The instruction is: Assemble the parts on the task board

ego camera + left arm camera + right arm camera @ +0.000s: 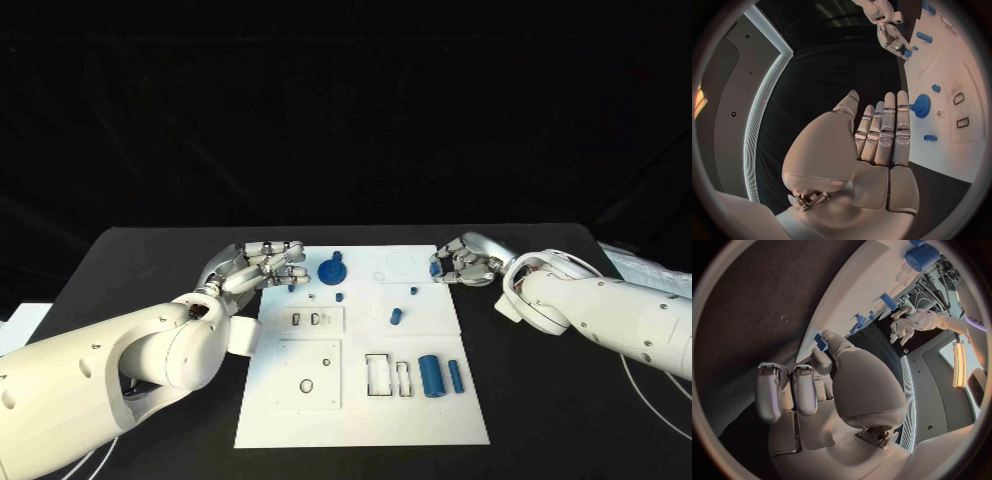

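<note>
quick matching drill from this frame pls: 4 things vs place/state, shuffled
Things:
1. blue gear-shaped part
2. large blue cylinder
3. left hand
4. right hand

Places/states:
A. at the white task board's far right edge, pinching a small blue piece
B. near end of board, beside a thinner blue pin
C. far end of board, just right of the left hand
D. empty, fingers straight, at board's far left edge

Pairs: 1-C, 2-B, 3-D, 4-A

One task board [361, 400], two hands, about eight blue parts (some tiny).
</note>
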